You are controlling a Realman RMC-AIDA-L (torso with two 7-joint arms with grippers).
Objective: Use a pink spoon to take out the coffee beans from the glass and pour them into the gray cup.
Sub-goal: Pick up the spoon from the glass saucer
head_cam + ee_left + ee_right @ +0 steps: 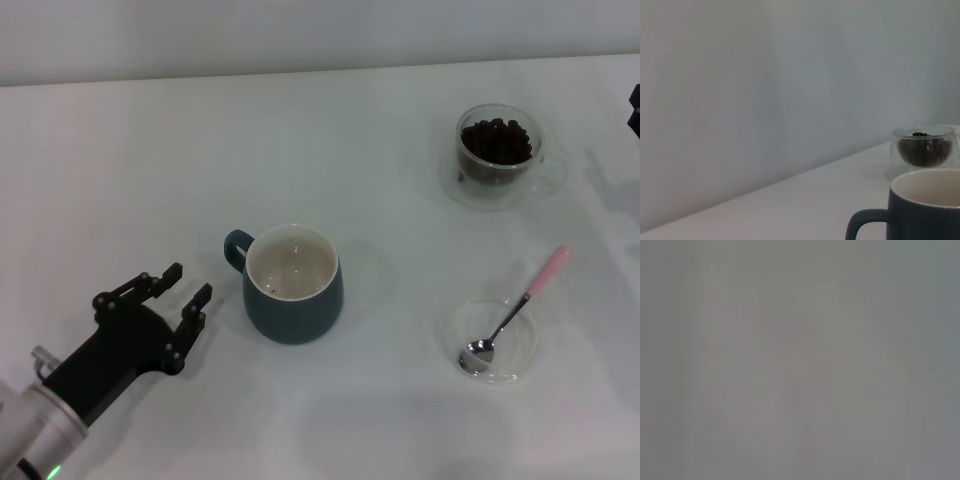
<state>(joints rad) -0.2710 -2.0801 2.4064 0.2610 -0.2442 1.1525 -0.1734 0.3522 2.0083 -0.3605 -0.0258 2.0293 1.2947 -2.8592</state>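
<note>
Head view tells us most of what we need: the pink spoon sits over on our right side, bowl resting in a shallow clear dish and handle sticking out past the rim, pointing up and away toward the far right. So its long axis runs diagonally, bowl end closer to us, pink end farther off. That handle is what we'd have to grab.

Our left gripper hovers low on the other side, just beside the gray cup and facing its handle, fingers spread apart and holding nothing. The cup stands between it and the spoon, so the left arm is well apart from the spoon.

Our right gripper only shows as a dark sliver at the far right edge, so we can't tell how its fingers stand, and its wrist view is just blank gray. Even so, we reckon it's the closer arm to the spoon.

The glass with the coffee beans sits far back on the right, beyond the spoon. Left wrist view shows it too, past the cup rim.

Nothing is scooped yet; the cup looks almost empty inside.
</note>
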